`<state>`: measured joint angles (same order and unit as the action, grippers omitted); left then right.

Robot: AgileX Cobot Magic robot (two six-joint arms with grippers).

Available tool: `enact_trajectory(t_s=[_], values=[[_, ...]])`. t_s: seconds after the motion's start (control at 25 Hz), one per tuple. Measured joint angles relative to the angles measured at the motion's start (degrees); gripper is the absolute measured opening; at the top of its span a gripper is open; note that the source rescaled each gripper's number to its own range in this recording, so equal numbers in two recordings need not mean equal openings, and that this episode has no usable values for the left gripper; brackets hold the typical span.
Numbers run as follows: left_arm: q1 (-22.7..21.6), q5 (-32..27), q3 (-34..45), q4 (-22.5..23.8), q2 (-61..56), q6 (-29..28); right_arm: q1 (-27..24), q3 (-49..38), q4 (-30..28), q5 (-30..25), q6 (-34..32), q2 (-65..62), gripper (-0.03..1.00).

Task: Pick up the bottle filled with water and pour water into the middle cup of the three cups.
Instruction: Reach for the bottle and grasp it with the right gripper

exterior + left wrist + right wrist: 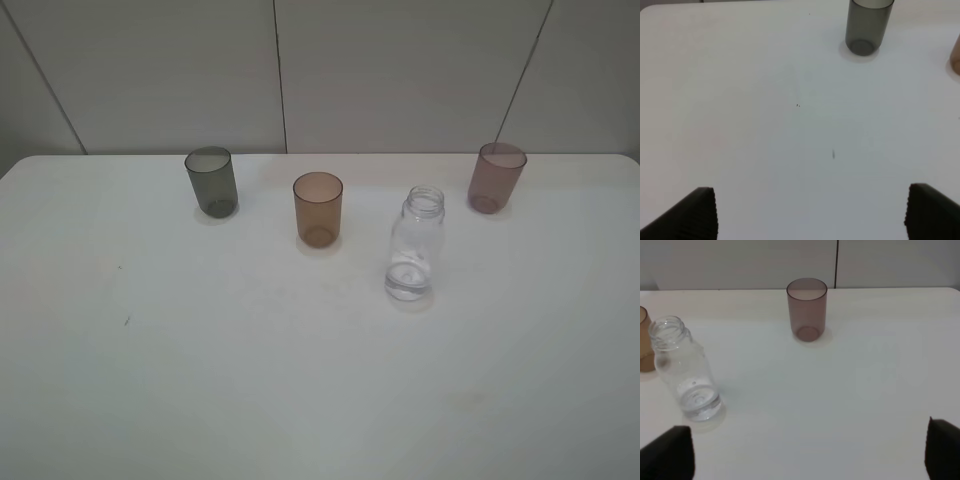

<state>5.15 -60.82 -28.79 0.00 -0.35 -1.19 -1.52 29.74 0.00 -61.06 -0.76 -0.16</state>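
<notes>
The bottle [415, 245] stands upright and capless on the white table [300, 380], just right of the middle cup [318, 210] and a little nearer the camera, apart from it. It holds a shallow layer of water at the bottom. Only the high view shows the whole row: grey cup [211, 181] on the left, orange-brown one in the centre, pink cup [496, 177] on the right, all upright and well apart.

The grippers show only in the wrist views. The right gripper [805, 452] has its fingers spread wide, grasping nothing, with the bottle and pink cup ahead of it and a sliver of the middle cup at the frame edge. The left gripper [812, 215] is likewise released and empty, facing the grey cup over bare tabletop.
</notes>
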Motion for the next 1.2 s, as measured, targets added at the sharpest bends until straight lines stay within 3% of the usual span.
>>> enact_trajectory(t_s=[0.4, 0.56, 0.8, 0.92, 1.2], values=[[0.0, 0.0, 0.0, 0.0, 0.0, 0.0, 0.4, 0.0, 0.3, 0.0, 0.0, 2.0, 1.00], [0.0, 0.0, 0.0, 0.0, 0.0, 0.0, 0.8, 2.8, 4.6, -0.1, 0.0, 13.1, 1.00], [0.0, 0.0, 0.0, 0.0, 0.0, 0.0, 1.3, 15.9, 9.3, 3.0, 0.0, 32.7, 1.00], [0.0, 0.0, 0.0, 0.0, 0.0, 0.0, 4.9, 20.0, 10.7, 7.8, 0.0, 41.5, 1.00], [0.0, 0.0, 0.0, 0.0, 0.0, 0.0, 22.5, 20.6, 6.1, 20.9, 0.0, 54.7, 1.00]])
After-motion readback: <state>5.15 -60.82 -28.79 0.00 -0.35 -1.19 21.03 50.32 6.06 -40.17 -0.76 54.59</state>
